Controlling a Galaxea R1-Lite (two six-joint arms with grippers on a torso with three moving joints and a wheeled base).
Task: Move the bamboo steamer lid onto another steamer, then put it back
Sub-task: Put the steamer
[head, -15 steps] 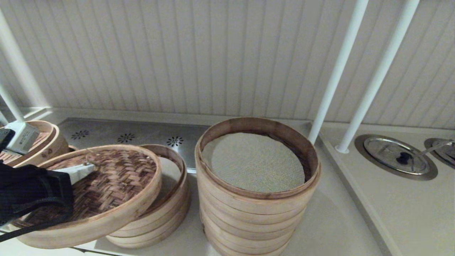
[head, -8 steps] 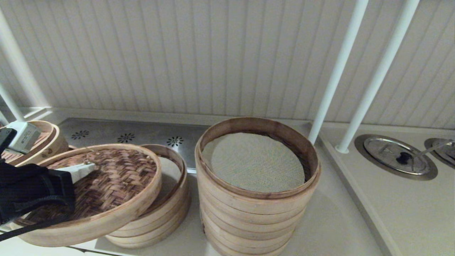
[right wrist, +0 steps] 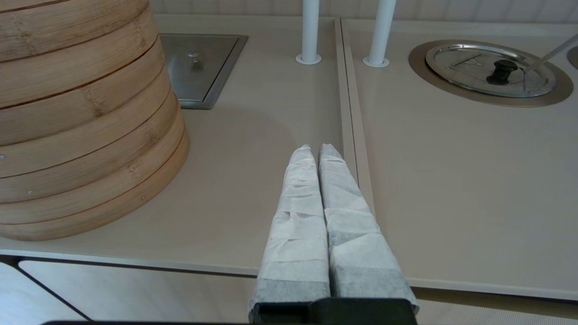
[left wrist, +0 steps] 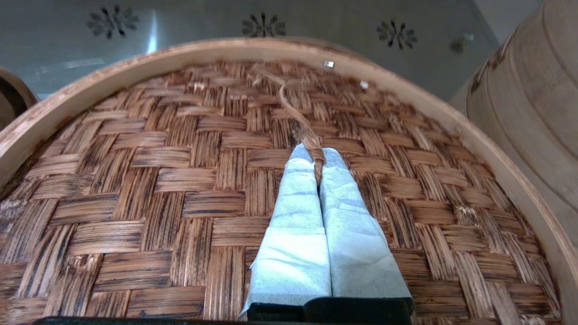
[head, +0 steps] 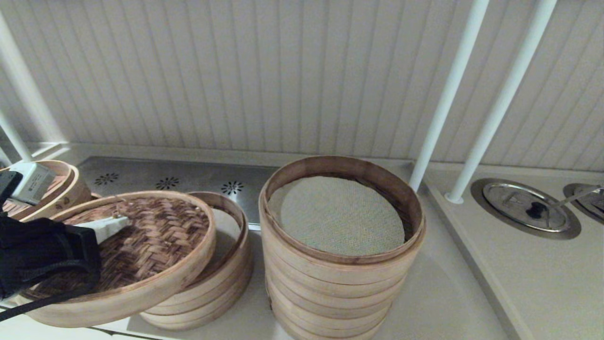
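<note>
The bamboo steamer lid (head: 151,241) hangs tilted over the short stack at the left, its dark woven top (left wrist: 180,180) facing up. My left gripper (head: 123,221) is shut on the lid's thin fibre loop handle (left wrist: 311,144) at the middle of the weave. To its right stands the tall steamer (head: 339,255), several pale rings with a beige mesh liner (head: 337,215), uncovered. Its wall (right wrist: 81,117) shows in the right wrist view. My right gripper (right wrist: 316,151) is shut on nothing, low over the counter to the right of the tall steamer, out of the head view.
A short three-ring steamer (head: 222,278) with a whitish liner sits partly under the lid. Another steamer (head: 61,189) stands at the far left. Two white poles (head: 443,108) rise behind the tall stack. A round steel pot cover (head: 526,205) is set in the counter at right.
The lid and my left gripper have hardly moved, staying tilted. The right arm has not moved.
</note>
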